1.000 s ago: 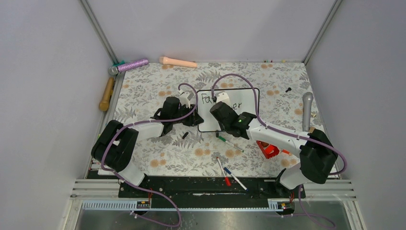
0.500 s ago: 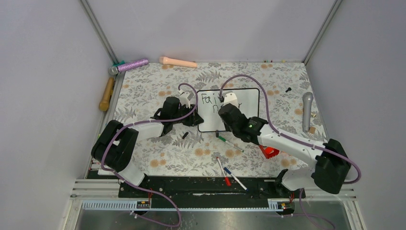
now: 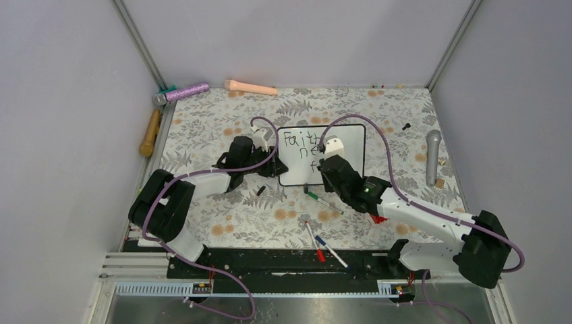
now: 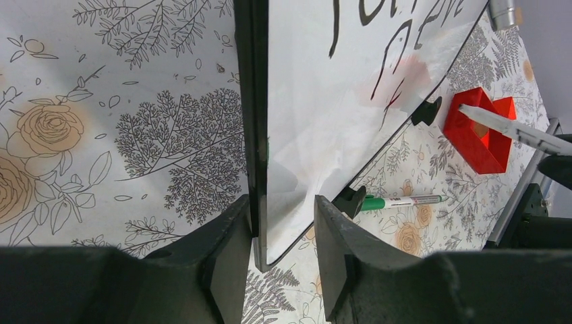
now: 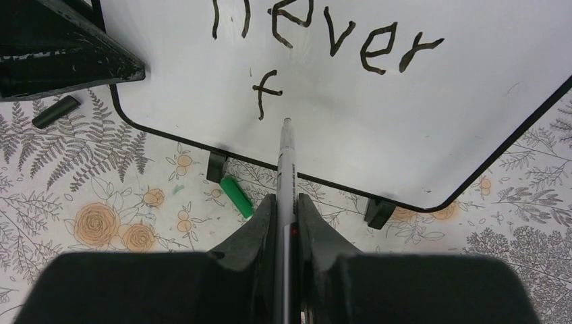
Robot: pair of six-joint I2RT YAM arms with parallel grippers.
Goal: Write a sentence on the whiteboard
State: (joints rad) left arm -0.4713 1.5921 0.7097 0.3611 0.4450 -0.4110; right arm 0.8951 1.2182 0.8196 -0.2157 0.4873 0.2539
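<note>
Beneath the right wrist, the sentence [image 5: 335,42] reads "never f"; overhead, partly hidden.

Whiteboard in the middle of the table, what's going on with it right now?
The left gripper has its jaws on the left edge of the whiteboard, holding it steady. The right gripper has its jaws shut on a black marker, whose tip is at the board just right of a lone "f". The sentence so far reads "Faith", "never", then that "f", so it is unfinished. A green marker lies unused in front of the board.
</note>
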